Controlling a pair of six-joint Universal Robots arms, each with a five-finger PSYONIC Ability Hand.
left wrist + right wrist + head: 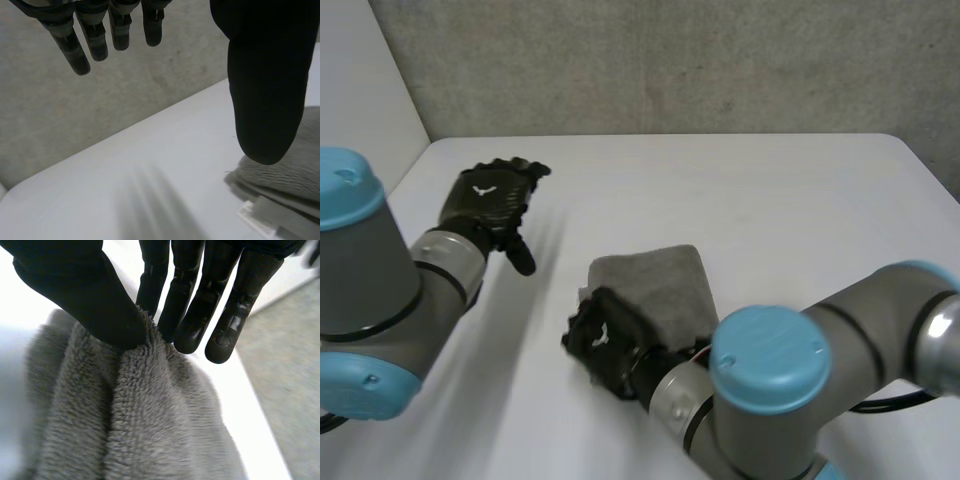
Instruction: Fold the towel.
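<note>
- The desk [740,190] is white and smooth. Its far edge meets a rough grey wall [670,60], and a paler wall stands along its left side.
- The desk's far half and right side lie bare as far as the rounded far-right corner. There is also bare surface between the two hands.
- The towel [660,285] is grey, looped pile, folded into a thick pad. It lies on the desk's near middle, well clear of every edge.
- The towel's far edge runs roughly along the desk's far edge. The right arm covers its near part, so I cannot tell its long axis.
- The right hand [605,340] is at the towel's near-left part. The thumb and fingers pinch a raised ridge of pile between them, grasping the towel.
- The left hand [490,200] is over the desk's left part, well apart from the towel. It is released, with straight, spread fingers holding nothing.
</note>
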